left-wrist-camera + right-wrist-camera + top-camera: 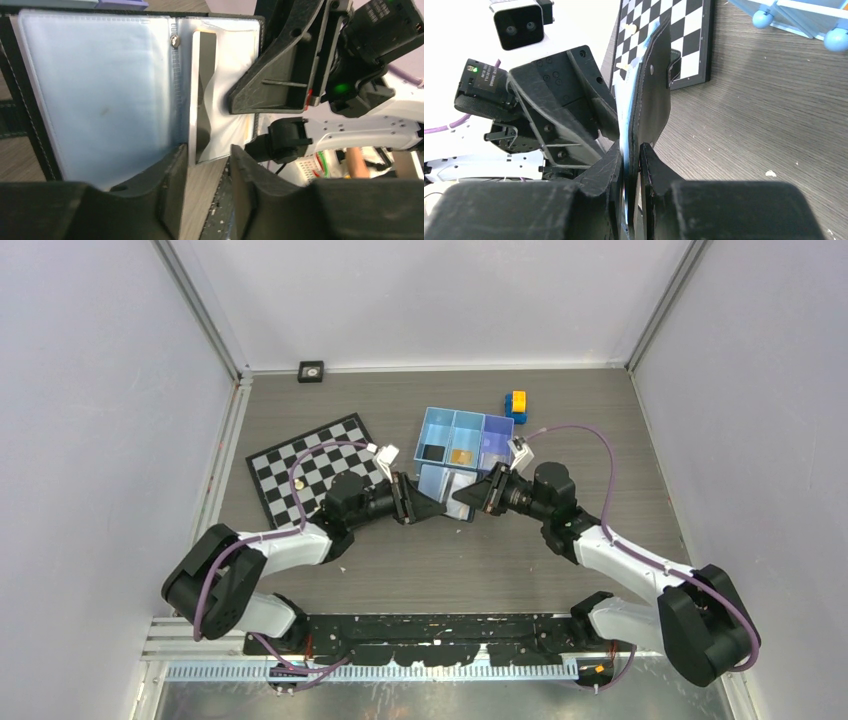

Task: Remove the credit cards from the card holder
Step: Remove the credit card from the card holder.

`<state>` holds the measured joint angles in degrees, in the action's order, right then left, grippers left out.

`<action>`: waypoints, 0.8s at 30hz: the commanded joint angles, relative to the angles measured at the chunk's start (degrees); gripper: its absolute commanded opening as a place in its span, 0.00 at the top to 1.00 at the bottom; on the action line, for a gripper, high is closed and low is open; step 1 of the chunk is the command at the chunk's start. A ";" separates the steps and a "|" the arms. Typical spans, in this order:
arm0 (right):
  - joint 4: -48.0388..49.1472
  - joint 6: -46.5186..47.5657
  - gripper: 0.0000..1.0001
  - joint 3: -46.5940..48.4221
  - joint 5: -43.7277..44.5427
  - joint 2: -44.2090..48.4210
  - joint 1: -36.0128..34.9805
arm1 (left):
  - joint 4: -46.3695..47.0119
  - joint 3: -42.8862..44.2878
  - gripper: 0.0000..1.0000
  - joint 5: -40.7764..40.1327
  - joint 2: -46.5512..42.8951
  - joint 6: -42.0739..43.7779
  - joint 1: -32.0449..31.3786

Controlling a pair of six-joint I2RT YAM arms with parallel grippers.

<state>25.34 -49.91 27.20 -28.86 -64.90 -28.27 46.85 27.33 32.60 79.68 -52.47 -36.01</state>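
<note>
Card holder (100, 90): spread open and held upright near the blue tray (450, 411), pockets facing the left arm.
Right gripper (630, 150): pinched on the holder's edge, steadying it.
Left gripper (208, 150): part-open, jaws flanking the protruding silver-grey card (202, 75), not yet gripping.

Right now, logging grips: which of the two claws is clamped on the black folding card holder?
The right claw, pinching the black folding card holder; the left claw stands open.
</note>
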 commanded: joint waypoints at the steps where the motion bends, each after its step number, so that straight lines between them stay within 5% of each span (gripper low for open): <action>1: 5.81 -1.10 0.99 0.58 -2.33 0.48 -0.12 | 3.14 1.14 0.68 1.03 -2.02 -0.27 0.16; 12: 9.85 -2.97 1.00 0.06 -4.57 -0.24 -0.06 | 22.48 -1.17 0.67 6.78 0.27 -10.56 2.52; 18: 12.97 -4.24 0.99 -0.55 -5.71 -0.78 -0.12 | 34.94 -0.08 0.83 10.44 5.33 -19.14 3.46; 24: 14.35 -4.87 0.99 -0.61 -6.38 -1.43 -0.12 | 35.15 0.28 0.85 11.07 4.75 -20.13 3.68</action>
<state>37.30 -54.13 27.05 -31.62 -65.25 -27.51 71.24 25.12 42.04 86.50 -69.78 -31.94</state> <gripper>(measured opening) 0.198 0.136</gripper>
